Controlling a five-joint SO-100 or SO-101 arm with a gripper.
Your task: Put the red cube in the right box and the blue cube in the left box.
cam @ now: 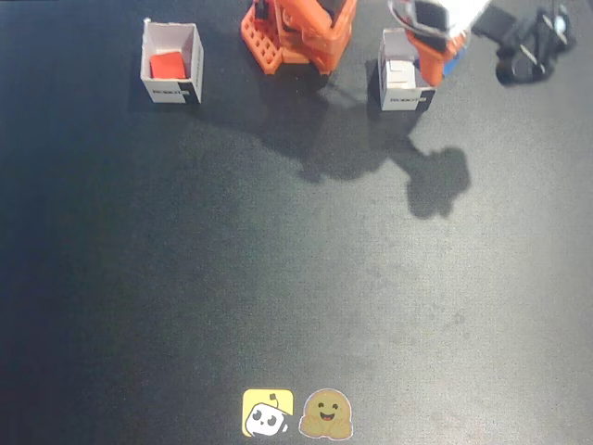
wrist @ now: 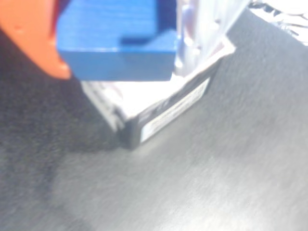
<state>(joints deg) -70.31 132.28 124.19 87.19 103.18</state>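
In the fixed view the red cube lies inside the right box, the white one with a nub at its rim corner, at the view's upper left. The left box, white with a black label strip, stands at the upper right. Just above its right rim hangs the blue cube, with my gripper shut on it. The wrist view shows the blue cube held between the orange finger and the pale finger of the gripper, over the left box.
The orange arm base stands between the two boxes at the top of the fixed view. A black object sits at the top right. Two stickers lie at the bottom edge of the dark mat.
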